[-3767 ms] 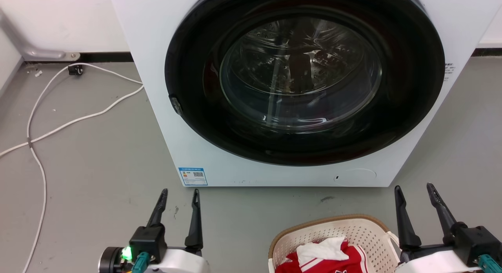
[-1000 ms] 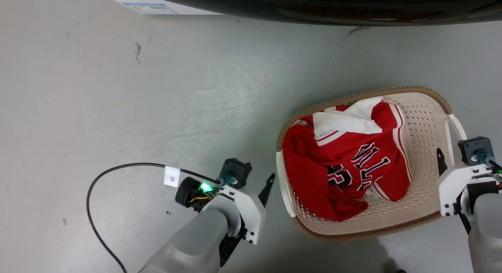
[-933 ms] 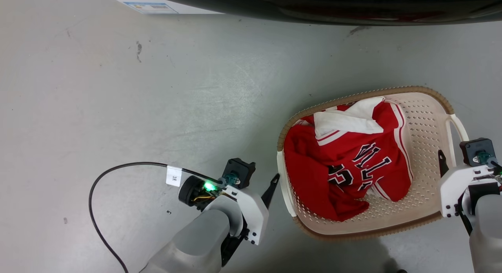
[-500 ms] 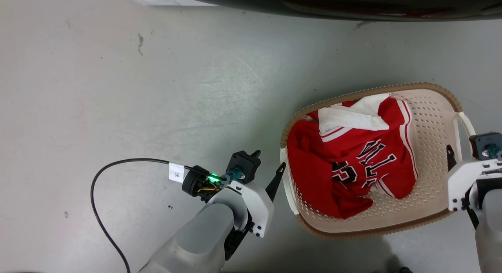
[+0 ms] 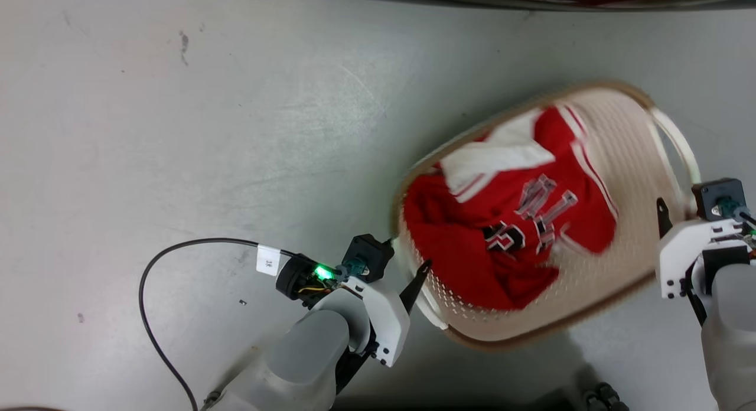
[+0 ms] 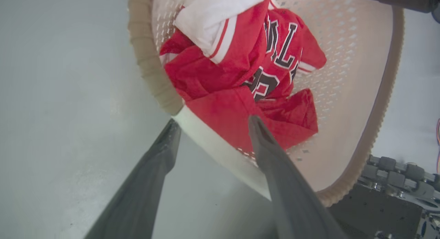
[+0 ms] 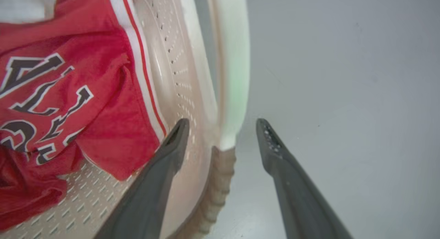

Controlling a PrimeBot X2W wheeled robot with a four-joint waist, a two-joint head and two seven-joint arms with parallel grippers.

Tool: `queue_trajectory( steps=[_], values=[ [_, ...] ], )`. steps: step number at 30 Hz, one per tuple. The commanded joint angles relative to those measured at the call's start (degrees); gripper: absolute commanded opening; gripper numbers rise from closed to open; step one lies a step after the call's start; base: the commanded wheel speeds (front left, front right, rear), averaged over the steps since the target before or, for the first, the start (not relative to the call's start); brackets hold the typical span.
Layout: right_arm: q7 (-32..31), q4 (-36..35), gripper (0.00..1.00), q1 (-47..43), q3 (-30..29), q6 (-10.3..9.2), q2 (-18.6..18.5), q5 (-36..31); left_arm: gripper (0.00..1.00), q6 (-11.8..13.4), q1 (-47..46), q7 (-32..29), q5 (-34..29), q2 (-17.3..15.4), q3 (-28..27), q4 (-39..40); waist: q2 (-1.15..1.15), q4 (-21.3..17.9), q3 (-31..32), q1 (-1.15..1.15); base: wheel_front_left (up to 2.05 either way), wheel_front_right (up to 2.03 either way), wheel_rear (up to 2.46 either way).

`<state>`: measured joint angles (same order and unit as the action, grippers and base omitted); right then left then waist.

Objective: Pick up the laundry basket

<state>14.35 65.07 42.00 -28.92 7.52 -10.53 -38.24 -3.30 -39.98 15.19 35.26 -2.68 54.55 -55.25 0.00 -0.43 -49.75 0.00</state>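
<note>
- Red jersey is bunched up inside the laundry basket. The basket is over the grey floor, smack between the two grippers.
- Left gripper is at the basket's left end. One finger is outside the white handle with its tip touching it, and the other is inside the basket over the jersey. The jaws are spread wide, so it's straddling the handle rather than pinching it, as far as I can see.
- Right gripper is at the basket's opposite end, same deal. One finger is inside the basket and one outside, with the right handle and brown rim in between. It's spread too, with a clear gap between the outer finger and the handle.
- The basket looks smeared in the head view while the floor around it is sharp, and it sits skewed. My guess is it's getting shifted right at this moment.
- Can't tell if the basket's bottom is off the floor. There's a shadow just beside its near rim, but that proves nothing.
- Progress, imo: reaching in and lining up at both handles looks done. What's left is actually closing on the handles (or hooking under them). Then raise the thing level so the jersey doesn't slide out.
</note>
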Motion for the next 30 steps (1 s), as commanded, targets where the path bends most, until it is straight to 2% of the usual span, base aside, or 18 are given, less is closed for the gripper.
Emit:
queue_trajectory(
  steps=[1,7,15,16,17,18,30],
  values=[
    [-0.01,0.11,1.0,0.95,0.25,-0.06,0.26,0.07,1.0,-0.18,-0.43,-0.71,0.16,-0.4,0.54,-1.1,0.0,-0.42,-0.73,0.0,0.0,0.0,0.0],
    [-0.19,0.19,1.0,1.84,0.73,-0.06,0.15,0.05,1.0,-0.48,-2.09,-0.71,1.11,-0.32,1.99,-2.37,0.0,-0.75,-1.88,0.0,0.0,0.0,0.0],
    [-1.22,0.94,1.0,2.62,1.25,-0.06,0.6,0.05,1.0,0.49,-3.38,-0.27,1.88,-0.39,3.1,-2.35,0.0,-0.51,-2.35,0.0,0.0,0.0,0.0],
    [-1.31,1.01,0.6,2.68,1.35,-0.06,0.58,0.05,0.89,0.66,-3.56,-0.32,1.92,-0.42,3.21,-2.31,0.0,-0.46,-2.4,0.0,0.0,0.0,0.0],
    [-1.23,1.14,0.0,2.73,1.87,-0.06,0.54,0.05,0.38,0.75,-3.67,-0.26,1.89,-0.43,3.29,-2.2,0.0,-0.4,-2.44,0.0,0.0,0.0,0.0],
    [-1.55,1.57,0.0,2.77,2.08,-0.06,0.6,0.05,0.0,0.88,-3.81,-0.24,1.86,-0.42,3.35,-2.1,0.0,-0.37,-2.46,0.0,0.0,0.0,0.0],
    [-3.79,3.78,0.0,1.67,1.67,-0.23,0.13,0.04,0.0,1.06,-3.22,0.15,1.48,-0.02,3.75,0.01,0.0,-0.2,0.24,0.0,0.0,0.0,0.0]
  ],
)
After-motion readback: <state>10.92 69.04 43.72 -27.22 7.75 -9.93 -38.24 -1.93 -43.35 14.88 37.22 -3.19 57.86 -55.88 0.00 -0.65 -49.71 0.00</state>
